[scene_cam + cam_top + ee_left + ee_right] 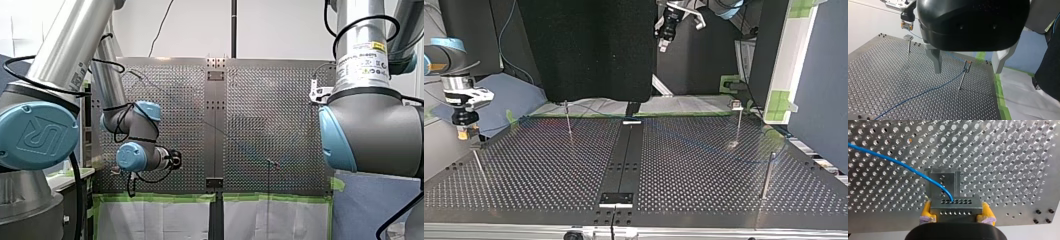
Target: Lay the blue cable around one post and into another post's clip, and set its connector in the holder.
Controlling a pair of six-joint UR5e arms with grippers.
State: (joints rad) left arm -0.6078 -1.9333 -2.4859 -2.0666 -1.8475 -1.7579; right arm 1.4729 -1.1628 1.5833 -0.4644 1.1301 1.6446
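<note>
Blue cable — connector in right gripper

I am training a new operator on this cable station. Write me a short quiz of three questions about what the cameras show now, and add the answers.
1. True or false: my left gripper is shut on the blue cable.
2. Choose one: between the yellow pads of my right gripper sits A) the connector, B) a post, C) nothing.
3. Fill the gap: in the left wrist view, the blue cable rises from the table to the ___ at the top of the thin post.

Key: 1 false, its jaws stand open with nothing between them; 2 A; 3 clip.
</note>
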